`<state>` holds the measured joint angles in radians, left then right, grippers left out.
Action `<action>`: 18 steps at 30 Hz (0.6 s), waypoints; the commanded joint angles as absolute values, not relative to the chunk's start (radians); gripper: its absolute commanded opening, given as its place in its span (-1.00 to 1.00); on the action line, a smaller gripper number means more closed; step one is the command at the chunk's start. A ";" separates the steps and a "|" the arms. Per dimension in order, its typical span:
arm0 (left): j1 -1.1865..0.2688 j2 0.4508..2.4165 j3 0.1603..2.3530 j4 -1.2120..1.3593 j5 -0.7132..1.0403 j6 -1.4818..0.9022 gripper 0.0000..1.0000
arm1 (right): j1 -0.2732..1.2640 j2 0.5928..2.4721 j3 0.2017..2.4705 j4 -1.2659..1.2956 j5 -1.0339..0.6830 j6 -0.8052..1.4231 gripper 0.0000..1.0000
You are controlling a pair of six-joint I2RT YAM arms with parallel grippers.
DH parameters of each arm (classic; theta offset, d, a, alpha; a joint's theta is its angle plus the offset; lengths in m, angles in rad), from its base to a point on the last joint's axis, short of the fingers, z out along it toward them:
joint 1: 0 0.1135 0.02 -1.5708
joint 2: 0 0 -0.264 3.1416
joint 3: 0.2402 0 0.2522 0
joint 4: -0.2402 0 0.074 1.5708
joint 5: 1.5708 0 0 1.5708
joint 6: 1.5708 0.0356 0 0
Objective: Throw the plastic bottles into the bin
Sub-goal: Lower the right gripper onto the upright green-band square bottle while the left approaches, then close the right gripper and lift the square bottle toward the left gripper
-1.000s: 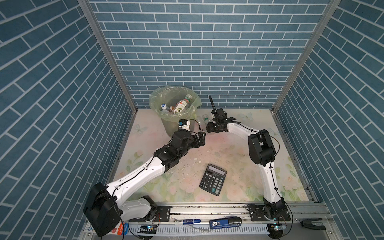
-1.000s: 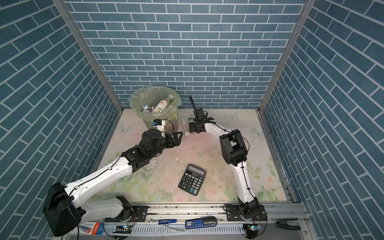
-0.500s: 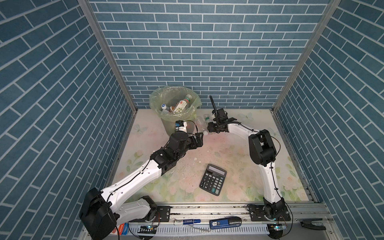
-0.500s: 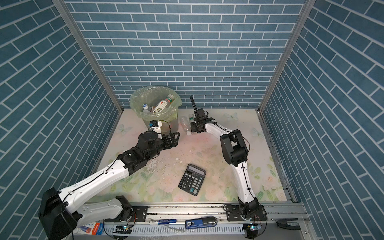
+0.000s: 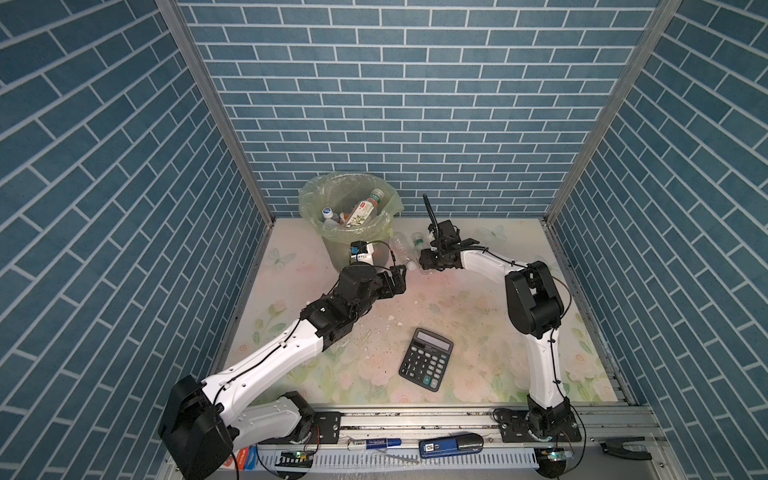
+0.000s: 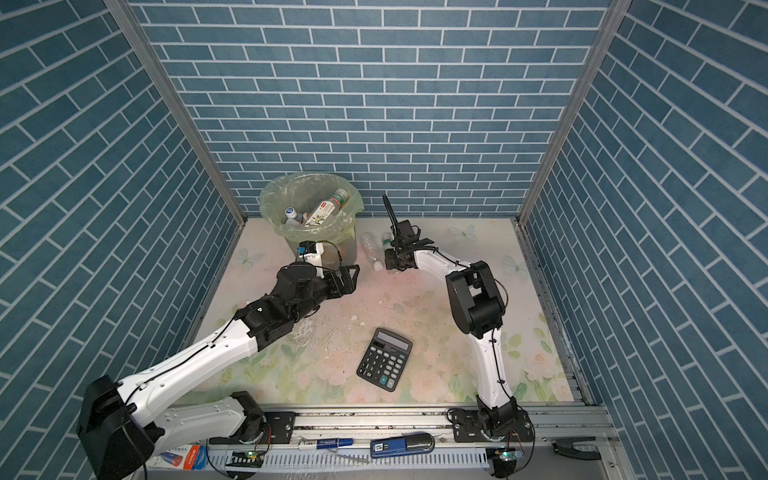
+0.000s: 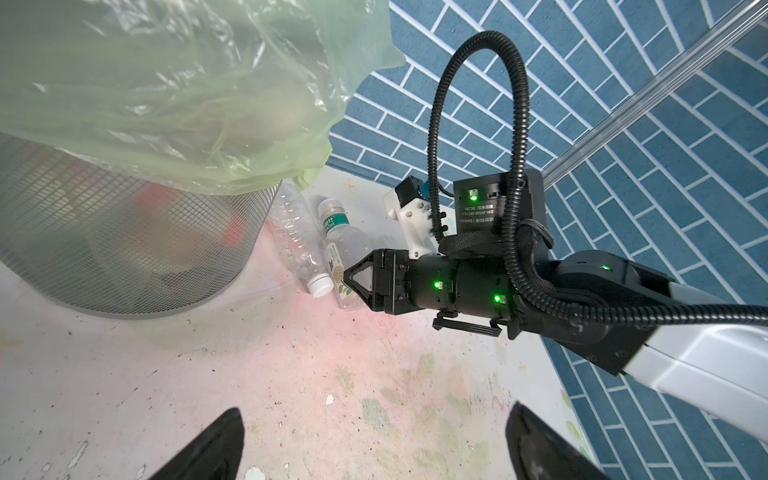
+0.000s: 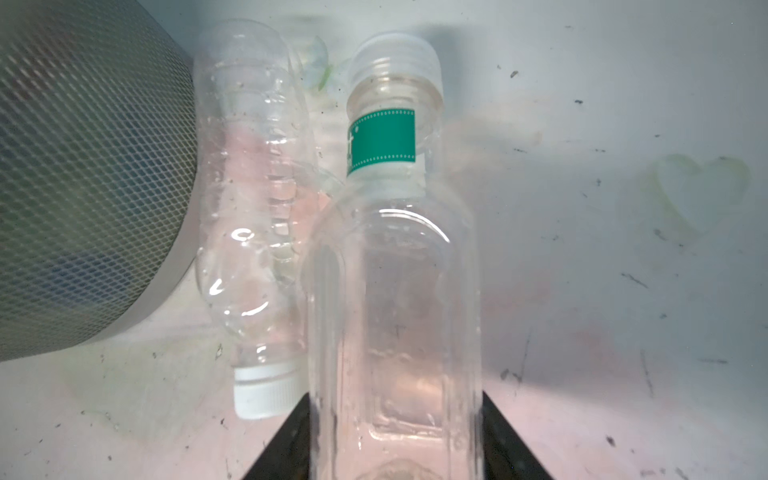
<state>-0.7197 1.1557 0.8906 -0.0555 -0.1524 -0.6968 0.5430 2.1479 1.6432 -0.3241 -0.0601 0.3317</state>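
Note:
Two plastic bottles lie side by side on the table beside the bin [image 5: 386, 195] [image 6: 270, 199]. One is clear with a green neck label [image 5: 417, 241] [image 6: 386, 239] [image 8: 395, 311]. My right gripper [image 5: 424, 259] [image 8: 395, 436] is shut on its lower body, a finger pressed on each side. The other is crumpled, clear and white-capped [image 5: 401, 249] [image 8: 249, 208], and lies against the bin's mesh wall [image 7: 124, 249]. More bottles [image 5: 363, 210] lie inside the bin. My left gripper [image 5: 399, 278] [image 7: 374, 449] hangs open and empty over the table, just in front of the bin.
A black calculator [image 5: 426, 359] [image 6: 384, 359] lies on the flowered table toward the front. Small white flakes are scattered near the middle. Blue brick walls close in the back and both sides, and the bin stands at the back left.
My right gripper's jaws have narrowed onto the green-labelled bottle. The left arm has shifted only slightly, and its gripper stays open.

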 commanded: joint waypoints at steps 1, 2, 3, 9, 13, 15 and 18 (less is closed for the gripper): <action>-0.725 1.151 0.887 -0.075 -0.155 -0.706 0.99 | 0.541 2.049 1.580 -0.316 -0.034 0.310 -0.32; -0.725 1.155 0.887 -0.073 -0.153 -0.707 0.99 | 0.539 2.034 1.565 -0.315 -0.031 0.310 -0.32; -0.724 1.158 0.888 -0.069 -0.154 -0.709 0.99 | 0.539 2.021 1.555 -0.315 -0.028 0.310 -0.32; -0.725 1.221 0.976 -0.075 -0.134 -0.684 0.99 | 0.537 1.890 1.471 -0.318 -0.014 0.308 -0.33; -0.718 1.295 1.102 -0.102 -0.113 -0.654 0.99 | 0.537 1.761 1.406 -0.301 -0.031 0.295 -0.33; -0.703 1.337 1.162 -0.088 -0.071 -0.660 0.99 | 0.537 1.691 1.363 -0.271 -0.055 0.293 -0.33; -0.654 1.417 1.270 -0.085 0.010 -0.724 0.99 | 0.538 1.593 1.302 -0.225 -0.083 0.293 -0.33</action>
